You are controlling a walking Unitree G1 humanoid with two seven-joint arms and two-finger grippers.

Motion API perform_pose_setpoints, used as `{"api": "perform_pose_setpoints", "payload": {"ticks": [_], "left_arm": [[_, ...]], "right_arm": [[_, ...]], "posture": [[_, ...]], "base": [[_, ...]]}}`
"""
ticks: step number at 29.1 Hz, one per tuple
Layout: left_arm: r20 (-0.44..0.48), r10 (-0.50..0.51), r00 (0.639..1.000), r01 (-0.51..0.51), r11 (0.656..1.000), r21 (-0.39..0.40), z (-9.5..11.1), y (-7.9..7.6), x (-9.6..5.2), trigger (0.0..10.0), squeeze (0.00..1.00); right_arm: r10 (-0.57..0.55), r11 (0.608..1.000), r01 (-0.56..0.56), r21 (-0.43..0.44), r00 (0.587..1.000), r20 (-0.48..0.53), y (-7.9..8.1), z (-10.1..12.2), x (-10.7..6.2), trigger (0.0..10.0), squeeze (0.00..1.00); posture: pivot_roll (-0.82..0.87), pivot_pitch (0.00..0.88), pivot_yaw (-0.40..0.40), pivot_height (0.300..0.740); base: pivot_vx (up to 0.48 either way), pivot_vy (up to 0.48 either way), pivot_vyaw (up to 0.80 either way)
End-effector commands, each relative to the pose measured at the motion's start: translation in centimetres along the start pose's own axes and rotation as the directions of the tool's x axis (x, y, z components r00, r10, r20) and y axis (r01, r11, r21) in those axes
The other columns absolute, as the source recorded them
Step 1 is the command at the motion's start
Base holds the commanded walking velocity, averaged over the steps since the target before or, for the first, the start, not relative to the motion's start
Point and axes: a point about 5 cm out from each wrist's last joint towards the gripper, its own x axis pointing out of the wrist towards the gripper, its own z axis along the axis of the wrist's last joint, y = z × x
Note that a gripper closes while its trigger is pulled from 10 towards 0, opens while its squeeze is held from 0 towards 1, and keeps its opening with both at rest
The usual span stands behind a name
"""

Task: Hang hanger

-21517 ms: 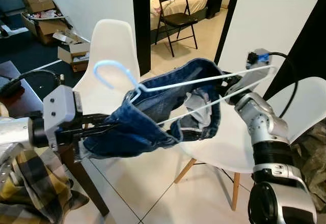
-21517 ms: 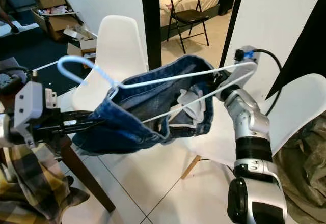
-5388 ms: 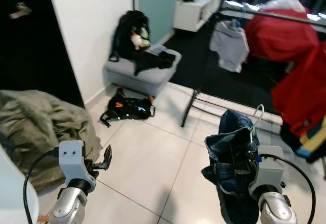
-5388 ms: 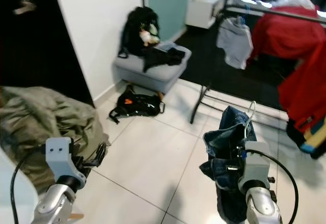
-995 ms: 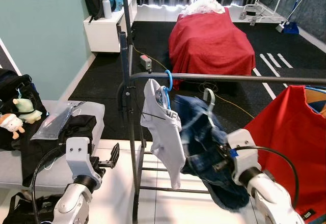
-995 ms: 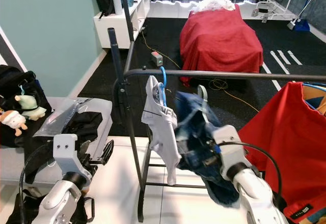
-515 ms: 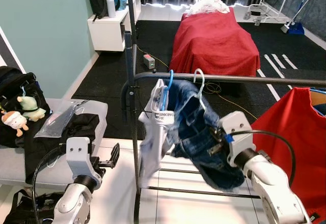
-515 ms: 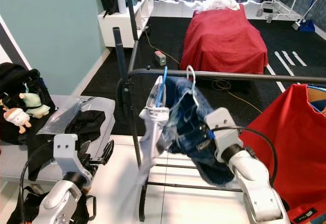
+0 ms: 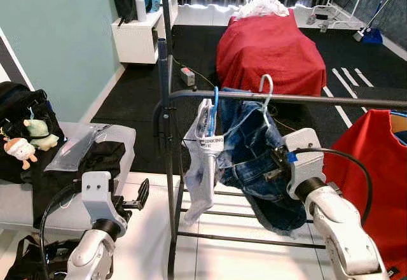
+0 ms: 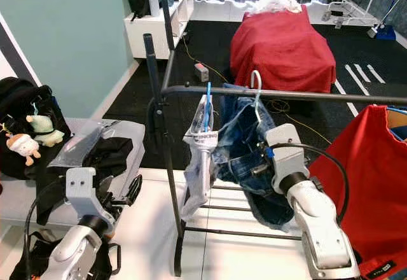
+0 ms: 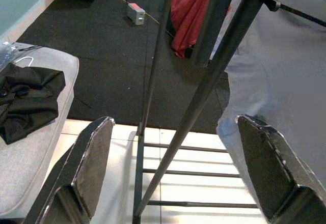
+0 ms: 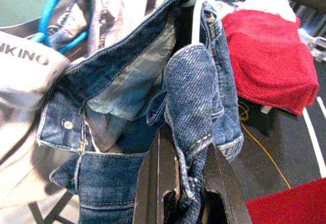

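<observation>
A white wire hanger (image 9: 266,86) carries blue jeans (image 9: 251,146). Its hook arches over the dark rail (image 9: 337,100) of the clothes rack. My right gripper (image 12: 186,150) is shut on the denim folded over the hanger's lower part, just below the rail, with its fingers buried in the cloth. Left of the jeans on the same rail, a grey T-shirt (image 9: 205,165) hangs from a blue hanger (image 9: 215,102). My left gripper (image 9: 138,195) is held low to the left of the rack post, open and holding nothing; its fingers (image 11: 89,165) frame the rack's lower bars.
A red garment (image 9: 375,172) hangs at the right end of the rail. The rack's upright post (image 9: 166,121) stands in front of me. A grey ottoman (image 9: 95,140) with black clothes is on the left. A red-covered bed (image 9: 267,44) lies behind the rack.
The right gripper has carried the hanger and jeans down and over to the rail. The grey T-shirt has swung back and hangs narrower. The left arm has moved down and sideways, and its gripper has opened.
</observation>
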Motion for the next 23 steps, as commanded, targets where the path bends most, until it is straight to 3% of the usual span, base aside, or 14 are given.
{"api": "perform_pose_setpoints", "payload": {"ticks": [1, 6, 12, 23], "left_arm": [[-0.018, 0.008, 1.000, -0.008, 1.000, -0.007, -0.4, 0.2, -0.3, 10.0, 0.00], [-0.016, 0.008, 1.000, -0.008, 1.000, -0.007, -0.4, 0.2, -0.2, 10.0, 0.00], [-0.017, 0.004, 1.000, -0.004, 1.000, -0.006, -0.5, 0.1, -0.1, 10.0, 0.00], [-0.014, 0.003, 1.000, -0.003, 1.000, -0.005, -0.4, 0.1, -0.2, 10.0, 0.00]], "right_arm": [[-0.028, 1.000, 0.028, 0.015, 0.999, 0.043, -0.5, 0.9, 0.1, 10.0, 0.00], [-0.029, 0.998, 0.027, 0.056, 0.999, 0.035, -0.4, 0.9, 0.6, 10.0, 0.00], [0.081, 0.995, -0.078, 0.059, 0.995, -0.052, 1.4, 0.0, 2.2, 10.0, 0.00], [0.170, 0.985, -0.166, 0.054, 0.980, -0.100, 3.0, -0.6, 1.8, 10.0, 0.00]], "posture": [[-0.04, 0.057, -0.016, 0.740], [-0.04, 0.053, -0.018, 0.740], [-0.03, 0.044, -0.017, 0.740], [-0.03, 0.050, -0.017, 0.740]], "base": [[0.000, 0.000, 0.00], [0.000, 0.000, 0.00], [0.000, 0.000, 0.00], [0.000, 0.000, 0.00]]}}
